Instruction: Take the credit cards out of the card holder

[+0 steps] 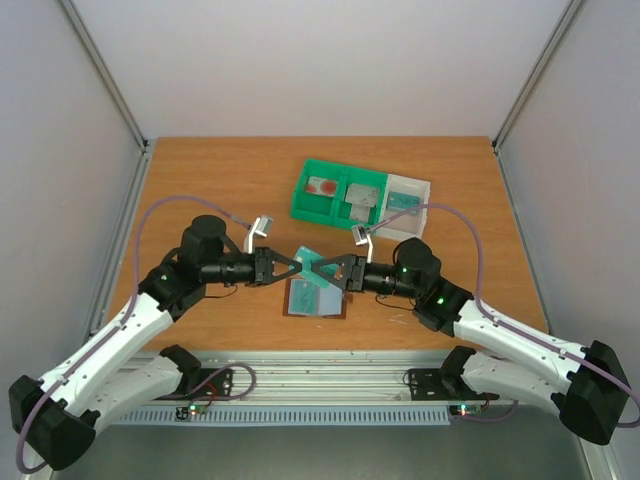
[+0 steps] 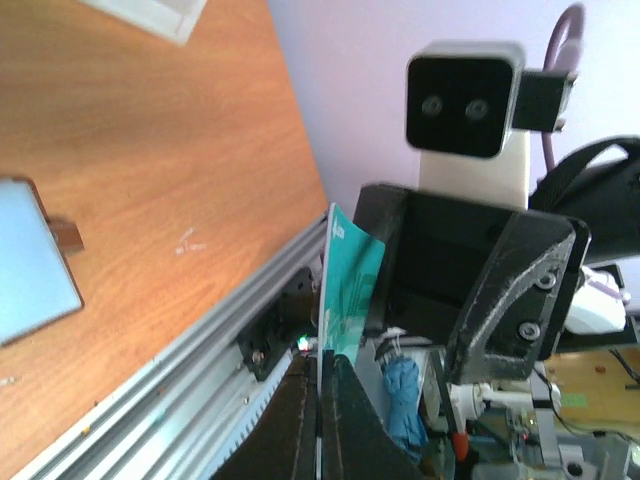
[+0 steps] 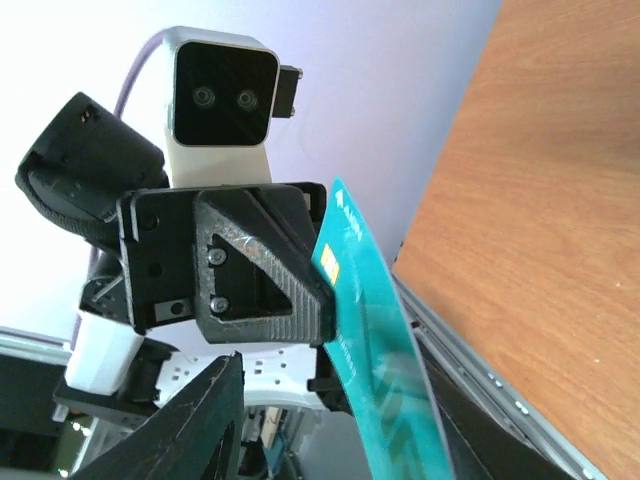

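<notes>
The brown card holder (image 1: 314,298) lies open on the table below both grippers, its pale blue inside up. It also shows in the left wrist view (image 2: 30,262) with its brown tab. My left gripper (image 1: 298,265) is shut on one end of a teal credit card (image 1: 306,254) and holds it above the holder. In the left wrist view the fingers (image 2: 322,425) pinch the card (image 2: 350,285) edge-on. My right gripper (image 1: 324,270) faces it, jaws partly open around the card's other end (image 3: 375,330). The card rests near its right finger, unclamped.
A green-and-white compartment tray (image 1: 300,200) stands behind the grippers, with a red card (image 1: 322,186), a grey card and a teal card in its compartments. Its white corner (image 2: 150,12) shows in the left wrist view. The table's metal front rail (image 2: 170,360) runs below.
</notes>
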Tool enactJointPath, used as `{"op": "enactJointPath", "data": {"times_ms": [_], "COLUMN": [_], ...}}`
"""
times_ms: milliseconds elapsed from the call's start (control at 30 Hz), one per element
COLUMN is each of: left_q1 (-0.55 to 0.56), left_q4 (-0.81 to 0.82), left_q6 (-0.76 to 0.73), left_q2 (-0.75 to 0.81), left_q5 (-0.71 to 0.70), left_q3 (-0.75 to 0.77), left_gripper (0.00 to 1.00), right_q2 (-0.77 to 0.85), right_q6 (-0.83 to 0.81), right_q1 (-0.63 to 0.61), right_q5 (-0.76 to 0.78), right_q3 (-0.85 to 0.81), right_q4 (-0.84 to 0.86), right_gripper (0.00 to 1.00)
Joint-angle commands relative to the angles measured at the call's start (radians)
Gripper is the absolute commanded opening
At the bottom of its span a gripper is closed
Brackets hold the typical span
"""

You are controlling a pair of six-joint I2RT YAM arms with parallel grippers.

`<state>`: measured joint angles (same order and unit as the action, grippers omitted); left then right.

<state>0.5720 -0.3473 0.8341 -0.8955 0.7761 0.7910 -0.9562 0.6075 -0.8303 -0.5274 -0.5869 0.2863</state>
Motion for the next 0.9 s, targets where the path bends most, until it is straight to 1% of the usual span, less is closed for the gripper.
{"op": "enactJointPath", "data": {"times_ms": [0, 233, 300, 433, 533, 767, 867], "left_q1": [-0.004, -0.004, -0.003, -0.004, -0.003, -0.003, -0.003], "left_q4": [0.262, 0.308, 0.313, 0.336, 0.396, 0.394, 0.376], "left_q6": [0.174, 0.231, 0.236, 0.249, 0.269, 0.268, 0.259], "left_q2": [0.026, 0.069, 0.076, 0.068, 0.064, 0.073, 0.093], "left_q5": [-0.123, -0.204, -0.213, -0.197, -0.19, -0.177, -0.179], "left_q3": [-0.069, -0.112, -0.116, -0.12, -0.139, -0.155, -0.16], "left_gripper": [0.0, 0.0, 0.0, 0.0, 0.01, 0.01, 0.08], "right_q2": [0.038, 0.103, 0.125, 0.163, 0.17, 0.167, 0.153], "right_q6": [0.074, 0.103, 0.09, 0.065, 0.058, 0.036, 0.028], "right_q1": [-0.006, -0.006, -0.004, -0.005, -0.005, -0.004, -0.004], "right_q5": [0.041, 0.095, 0.105, 0.132, 0.128, 0.138, 0.142], "right_q3": [0.025, 0.063, 0.064, 0.057, 0.052, 0.051, 0.05], "right_q4": [0.089, 0.076, 0.056, 0.024, 0.031, 0.021, 0.013], "right_gripper": [0.41, 0.31, 0.27, 0.14, 0.02, 0.01, 0.01]}}
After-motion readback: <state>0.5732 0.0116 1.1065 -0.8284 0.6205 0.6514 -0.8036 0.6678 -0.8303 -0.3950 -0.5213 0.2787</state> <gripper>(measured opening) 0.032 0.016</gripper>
